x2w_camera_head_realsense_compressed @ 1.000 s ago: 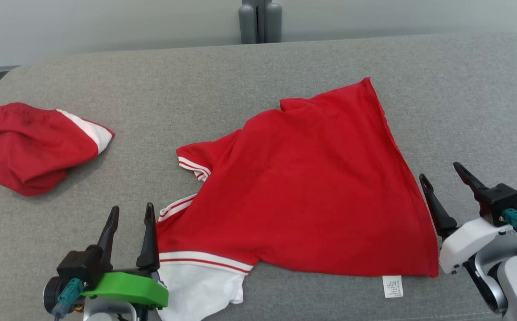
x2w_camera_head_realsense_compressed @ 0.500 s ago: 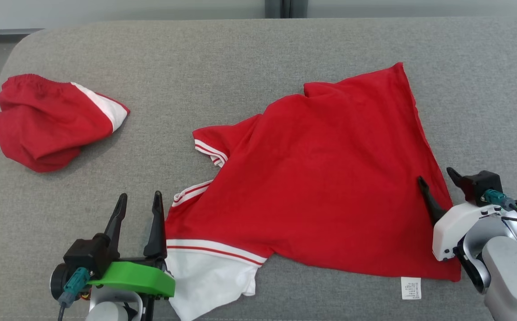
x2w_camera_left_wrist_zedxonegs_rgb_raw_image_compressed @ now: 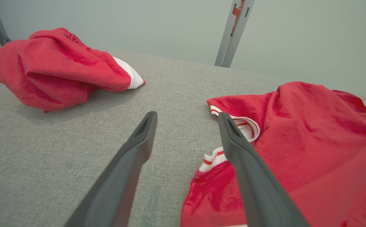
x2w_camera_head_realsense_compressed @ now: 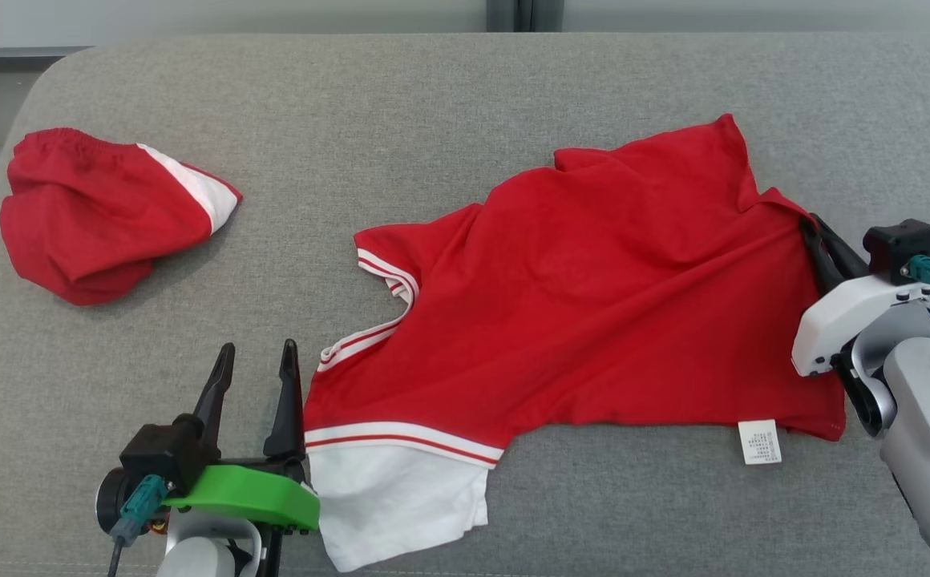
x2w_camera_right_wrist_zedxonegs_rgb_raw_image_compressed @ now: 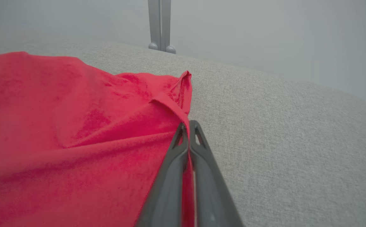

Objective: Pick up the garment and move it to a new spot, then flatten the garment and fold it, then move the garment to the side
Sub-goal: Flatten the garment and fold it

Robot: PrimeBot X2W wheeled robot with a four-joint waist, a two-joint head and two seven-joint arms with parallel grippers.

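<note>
The garment [x2w_camera_head_realsense_compressed: 593, 304], a red shirt with white striped trim and a white sleeve, lies spread across the middle of the grey padded surface [x2w_camera_head_realsense_compressed: 433, 120]. My right gripper [x2w_camera_head_realsense_compressed: 808, 228] is shut on the garment's right edge, and the cloth bunches into a ridge at the fingers. In the right wrist view the two fingers of that gripper [x2w_camera_right_wrist_zedxonegs_rgb_raw_image_compressed: 188, 124] are pressed together with the red hem of the garment [x2w_camera_right_wrist_zedxonegs_rgb_raw_image_compressed: 60, 126] between them. My left gripper [x2w_camera_head_realsense_compressed: 256, 357] stands open just left of the collar, holding nothing. The left wrist view shows that gripper [x2w_camera_left_wrist_zedxonegs_rgb_raw_image_compressed: 187, 115] beside the garment [x2w_camera_left_wrist_zedxonegs_rgb_raw_image_compressed: 312, 132].
A second red garment with a white panel [x2w_camera_head_realsense_compressed: 96, 212] lies crumpled at the far left, also seen from the left wrist [x2w_camera_left_wrist_zedxonegs_rgb_raw_image_compressed: 53, 69]. A grey post [x2w_camera_head_realsense_compressed: 523, 14] stands behind the surface's far edge. A white care label [x2w_camera_head_realsense_compressed: 759, 441] hangs from the near hem.
My right gripper closed on the garment's right edge and moved away from me, drawing that edge and the labelled hem with it. The left gripper stayed put. The head camera shifted early on.
</note>
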